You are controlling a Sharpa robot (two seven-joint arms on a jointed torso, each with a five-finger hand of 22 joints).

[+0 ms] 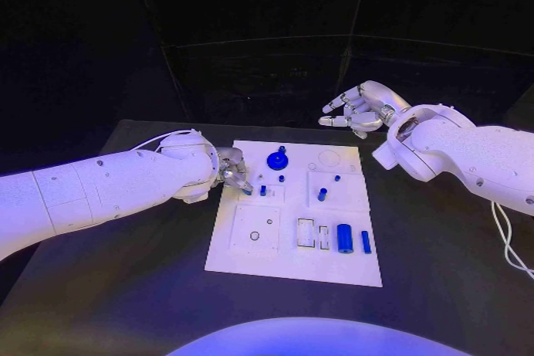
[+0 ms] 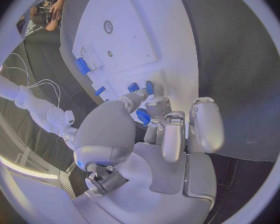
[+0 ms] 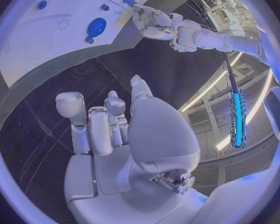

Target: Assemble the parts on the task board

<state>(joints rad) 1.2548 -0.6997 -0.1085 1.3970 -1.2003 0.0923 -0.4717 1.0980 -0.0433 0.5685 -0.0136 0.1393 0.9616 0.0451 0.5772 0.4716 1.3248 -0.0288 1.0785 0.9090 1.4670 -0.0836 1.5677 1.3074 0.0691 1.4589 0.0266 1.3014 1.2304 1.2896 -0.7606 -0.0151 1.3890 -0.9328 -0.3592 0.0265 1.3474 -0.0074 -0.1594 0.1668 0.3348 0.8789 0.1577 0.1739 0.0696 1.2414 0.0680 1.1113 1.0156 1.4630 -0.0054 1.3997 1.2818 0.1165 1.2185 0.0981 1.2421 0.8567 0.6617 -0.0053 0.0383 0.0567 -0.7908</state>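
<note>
We saw the left arm (image 1: pixel 100 190) come in over the black worktop (image 1: pixel 133 294), its left hand (image 1: pixel 231 173) at the left edge of the white task board (image 1: pixel 292 217). Its fingers were curled in and pinched a small blue part (image 1: pixel 246 190) just over the board's left side; the left wrist view showed that piece (image 2: pixel 143 116) at the fingertips, touching them.

On the board, moving rightward, we found a square recessed plate with a small hole (image 1: pixel 256 231) in the lower left. Above it stood a short blue peg (image 1: pixel 262 190), and farther up, near the far edge, a blue gear-like disc (image 1: pixel 276 161) with a blue knob just beside it. Another small blue peg (image 1: pixel 282 178) stood below the disc. Towards the middle a blue pin (image 1: pixel 322 194) stood upright, and a tiny blue piece (image 1: pixel 337 176) sat near it. In the lower right two blue cylinders lay side by side, a thick one (image 1: pixel 345 236) and a thinner one (image 1: pixel 366 242), close but apart.

The right hand (image 1: pixel 358 109) hovered beyond the far right corner of the board, well clear of it, fingers spread and loosely bent, holding nothing.
</note>
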